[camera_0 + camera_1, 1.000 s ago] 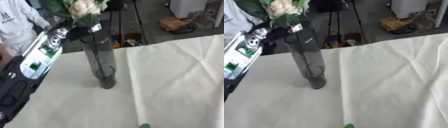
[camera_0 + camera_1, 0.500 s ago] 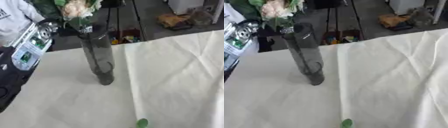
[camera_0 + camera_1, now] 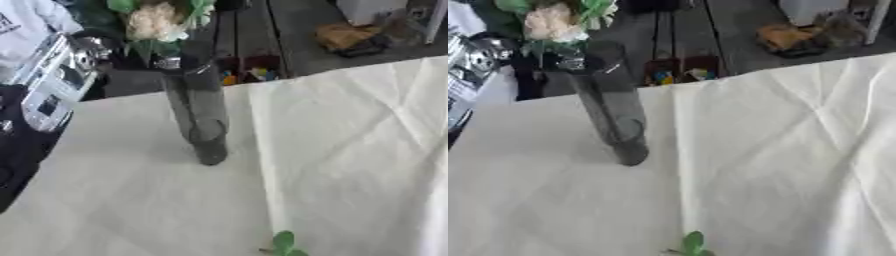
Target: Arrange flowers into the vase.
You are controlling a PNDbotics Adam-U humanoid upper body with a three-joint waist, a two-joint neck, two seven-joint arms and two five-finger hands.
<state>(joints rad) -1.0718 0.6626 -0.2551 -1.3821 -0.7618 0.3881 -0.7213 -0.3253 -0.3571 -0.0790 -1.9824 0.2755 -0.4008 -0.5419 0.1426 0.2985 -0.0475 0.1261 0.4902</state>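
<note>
While cream rose (image 3: pixel 154 21) sits in tall smoky glass vase (image 3: pixel 198 115), steadied upright; robot hand state unseen, cannot tell.

No words or numbers are showing clearly enough to read. A dark mark is sitting on the white shirt (image 3: pixel 24 27) at the top left, but its letters are too blurry to make out.
</note>
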